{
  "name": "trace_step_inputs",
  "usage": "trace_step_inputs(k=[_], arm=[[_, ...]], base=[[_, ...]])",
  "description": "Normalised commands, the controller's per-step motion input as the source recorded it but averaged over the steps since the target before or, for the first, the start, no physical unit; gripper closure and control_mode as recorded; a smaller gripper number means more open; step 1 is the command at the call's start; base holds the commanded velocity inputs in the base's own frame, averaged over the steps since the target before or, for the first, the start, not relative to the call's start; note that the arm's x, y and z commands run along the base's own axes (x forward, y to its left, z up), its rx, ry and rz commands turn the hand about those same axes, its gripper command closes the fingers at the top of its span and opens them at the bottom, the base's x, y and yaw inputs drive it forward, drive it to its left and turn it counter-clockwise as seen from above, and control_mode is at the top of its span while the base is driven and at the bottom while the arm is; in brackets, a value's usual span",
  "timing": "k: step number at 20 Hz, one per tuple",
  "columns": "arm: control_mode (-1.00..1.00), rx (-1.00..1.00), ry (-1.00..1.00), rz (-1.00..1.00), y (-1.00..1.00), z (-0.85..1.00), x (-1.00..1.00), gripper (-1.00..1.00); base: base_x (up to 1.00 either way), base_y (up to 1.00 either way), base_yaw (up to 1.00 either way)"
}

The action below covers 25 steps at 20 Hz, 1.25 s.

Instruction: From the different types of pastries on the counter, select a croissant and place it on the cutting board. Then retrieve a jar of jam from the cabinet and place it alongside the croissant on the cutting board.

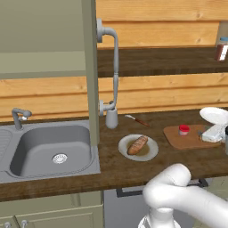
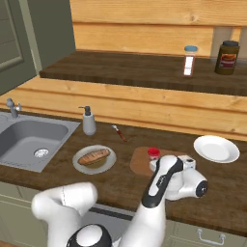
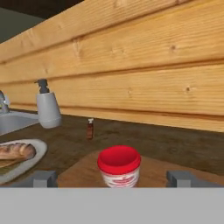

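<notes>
Standing upright on the cutting board [image 3: 83,168], lower centre: jar of jam [image 3: 119,166], squat, red-topped, pale banded; pincer [image 3: 111,178] open, straddling it untouched.

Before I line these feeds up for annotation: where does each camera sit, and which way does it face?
Left base view: behind the arm's left, looking down over the sink and counter; white arm at lower right.
Right base view: behind its right, facing the same counter; arm at lower left, reaching to the cutting board.
Hand view: low on the hand, facing the wooden wall; open gripper straddles the jar of jam.
Shared: all show the jar and the bread plate.
</notes>
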Motion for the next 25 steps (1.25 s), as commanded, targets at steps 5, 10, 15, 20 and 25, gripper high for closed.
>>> trace_step_inputs(k=[5, 10, 15, 20, 25], arm=[[-1.0, 0.0, -0.03, -0.01, 0.19, 0.87, -0.99, -1.0], [-1.0, -0.04, 0.07, -0.03, 0.39, 0.8, -1.0, -1.0], [-1.0, -0.03, 0.05, 0.0, 0.8, 0.45, -1.0, -1.0], [-1.0, -0.1, 0.0, 0.05, 1.0, 0.37, -0.87, -1.0], [-1.0, -0.24, 0.01, 0.21, 1.0, 0.57, -0.49, -1.0]], base=[[0.0, 0.0, 0.0], [0.0, 0.0, 0.0], [0.0, 0.0, 0.0], [0.0, 0.0, 0.0], [0.0, 0.0, 0.0]])
